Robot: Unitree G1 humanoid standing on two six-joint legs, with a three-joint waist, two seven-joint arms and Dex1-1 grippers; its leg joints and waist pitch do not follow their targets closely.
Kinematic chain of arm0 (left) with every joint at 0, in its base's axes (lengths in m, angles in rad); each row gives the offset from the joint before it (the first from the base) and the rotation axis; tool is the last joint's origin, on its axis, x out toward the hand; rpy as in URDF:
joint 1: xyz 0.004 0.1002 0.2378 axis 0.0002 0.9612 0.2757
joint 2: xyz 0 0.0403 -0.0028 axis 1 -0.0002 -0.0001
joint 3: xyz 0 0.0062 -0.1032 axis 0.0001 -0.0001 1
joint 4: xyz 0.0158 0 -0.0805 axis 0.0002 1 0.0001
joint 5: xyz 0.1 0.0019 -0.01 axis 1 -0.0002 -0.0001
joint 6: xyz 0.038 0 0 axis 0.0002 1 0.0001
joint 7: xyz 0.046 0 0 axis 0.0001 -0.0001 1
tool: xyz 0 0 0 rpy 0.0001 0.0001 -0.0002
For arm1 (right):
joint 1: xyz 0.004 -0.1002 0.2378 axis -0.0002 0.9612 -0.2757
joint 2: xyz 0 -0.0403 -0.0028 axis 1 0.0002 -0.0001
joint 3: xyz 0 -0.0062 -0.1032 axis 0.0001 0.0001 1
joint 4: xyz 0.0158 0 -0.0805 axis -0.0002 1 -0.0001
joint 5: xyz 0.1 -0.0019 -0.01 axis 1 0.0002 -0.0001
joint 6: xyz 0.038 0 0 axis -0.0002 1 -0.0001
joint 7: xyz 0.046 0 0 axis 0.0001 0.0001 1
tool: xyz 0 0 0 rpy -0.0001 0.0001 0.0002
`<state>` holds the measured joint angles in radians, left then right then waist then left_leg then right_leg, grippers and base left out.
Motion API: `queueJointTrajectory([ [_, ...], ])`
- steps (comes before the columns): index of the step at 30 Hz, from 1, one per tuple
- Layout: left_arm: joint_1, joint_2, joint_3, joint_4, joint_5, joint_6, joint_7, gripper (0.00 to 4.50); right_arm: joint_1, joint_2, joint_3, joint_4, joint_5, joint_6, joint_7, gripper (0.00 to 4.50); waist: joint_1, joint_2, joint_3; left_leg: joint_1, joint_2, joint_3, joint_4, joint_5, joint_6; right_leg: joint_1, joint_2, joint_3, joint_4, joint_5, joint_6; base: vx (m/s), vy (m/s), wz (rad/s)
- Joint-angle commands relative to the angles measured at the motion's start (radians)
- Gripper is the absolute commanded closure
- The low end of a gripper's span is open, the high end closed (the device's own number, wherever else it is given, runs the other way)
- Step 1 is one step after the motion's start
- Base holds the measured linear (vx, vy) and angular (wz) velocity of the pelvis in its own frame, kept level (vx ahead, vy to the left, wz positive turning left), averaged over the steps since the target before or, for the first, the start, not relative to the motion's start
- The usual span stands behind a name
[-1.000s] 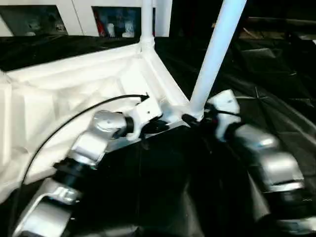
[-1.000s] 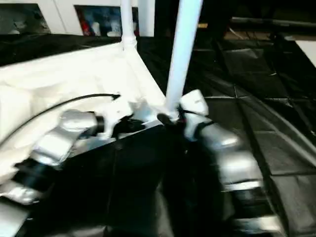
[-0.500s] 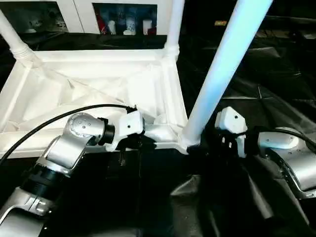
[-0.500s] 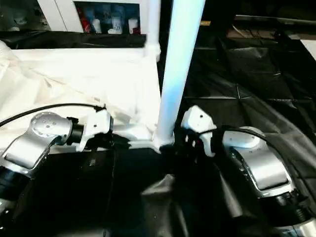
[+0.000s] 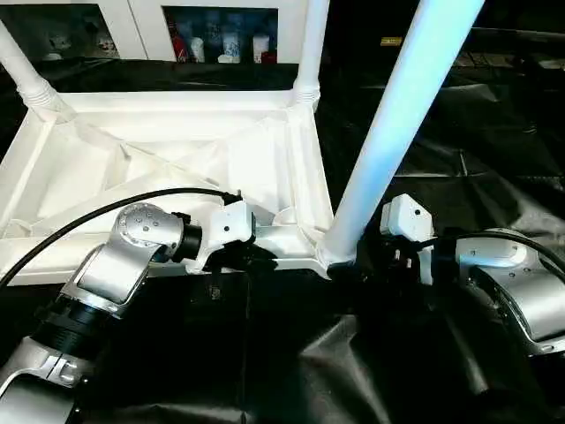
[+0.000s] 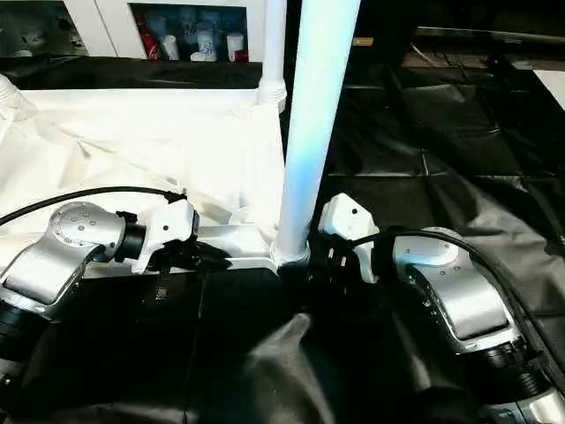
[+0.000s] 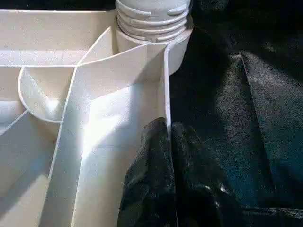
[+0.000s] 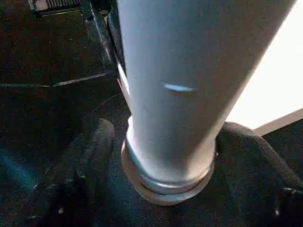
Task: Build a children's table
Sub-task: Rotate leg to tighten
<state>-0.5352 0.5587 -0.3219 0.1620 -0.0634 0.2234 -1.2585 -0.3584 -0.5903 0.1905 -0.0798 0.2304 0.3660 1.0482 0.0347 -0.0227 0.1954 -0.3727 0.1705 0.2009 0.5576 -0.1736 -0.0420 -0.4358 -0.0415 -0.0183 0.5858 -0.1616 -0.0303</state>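
Black wrinkled floor sheeting (image 5: 494,132); white cabinet (image 5: 141,22) with small bottles (image 5: 231,44) behind.

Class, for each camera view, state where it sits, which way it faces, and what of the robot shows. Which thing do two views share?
Head views: look down over the silver forearms at the upturned tabletop.
Left wrist view: looks along the left gripper, pinching the tabletop's rim.
Right wrist view: looks along the right gripper, its fingers flanking the near leg.
Shared: that leg's base shows in both wrist views.
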Motion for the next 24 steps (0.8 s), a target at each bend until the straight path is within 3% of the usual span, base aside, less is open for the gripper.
queueJointTrajectory([
  [1, 0.029, 0.008, -0.049, 0.001, 0.014, 0.01, -0.026, 4.5, 0.005, 0.003, 0.007, -0.001, 0.005, -0.012, 0.018, 1.35, 0.002, 0.002, -0.08, 0.017, 0.059, -0.022, -0.044, -0.064, 0.122, 0.068, -0.092, 0.05, -0.04, -0.045, -0.294, 0.0, 0.0, 0.0],
  [9, 0.034, 0.009, -0.05, -0.006, 0.014, 0.012, -0.027, 4.5, 0.016, 0.001, 0.016, 0.0, 0.006, -0.02, 0.024, 1.96, 0.003, 0.002, -0.077, 0.016, 0.059, -0.024, -0.044, -0.109, 0.1, 0.066, -0.093, 0.051, -0.047, -0.133, -0.277, 0.0, 0.0, 0.0],
  [12, 0.035, 0.011, -0.05, -0.006, 0.014, 0.012, -0.029, 4.5, 0.019, 0.003, 0.019, 0.002, 0.006, -0.023, 0.022, 1.99, 0.003, 0.001, -0.076, 0.017, 0.058, -0.024, -0.045, -0.125, 0.088, 0.064, -0.092, 0.052, -0.05, -0.17, -0.265, 0.0, 0.0, 0.0],
  [20, 0.039, -0.001, -0.048, 0.003, 0.01, 0.009, -0.02, 4.5, 0.062, 0.043, 0.008, 0.017, 0.002, 0.002, -0.049, 2.0, 0.002, 0.002, -0.074, 0.015, 0.056, -0.024, -0.045, -0.118, 0.093, 0.064, -0.091, 0.052, -0.05, -0.148, -0.264, 0.0, 0.0, 0.0],
  [24, 0.023, -0.039, -0.042, 0.025, 0.024, 0.028, 0.039, 4.5, 0.067, 0.103, -0.012, 0.05, -0.019, 0.03, -0.161, 2.0, -0.002, 0.0, -0.064, 0.017, 0.055, -0.026, -0.05, -0.17, 0.065, 0.058, -0.093, 0.051, -0.065, -0.278, -0.232, 0.0, 0.0, 0.0],
])
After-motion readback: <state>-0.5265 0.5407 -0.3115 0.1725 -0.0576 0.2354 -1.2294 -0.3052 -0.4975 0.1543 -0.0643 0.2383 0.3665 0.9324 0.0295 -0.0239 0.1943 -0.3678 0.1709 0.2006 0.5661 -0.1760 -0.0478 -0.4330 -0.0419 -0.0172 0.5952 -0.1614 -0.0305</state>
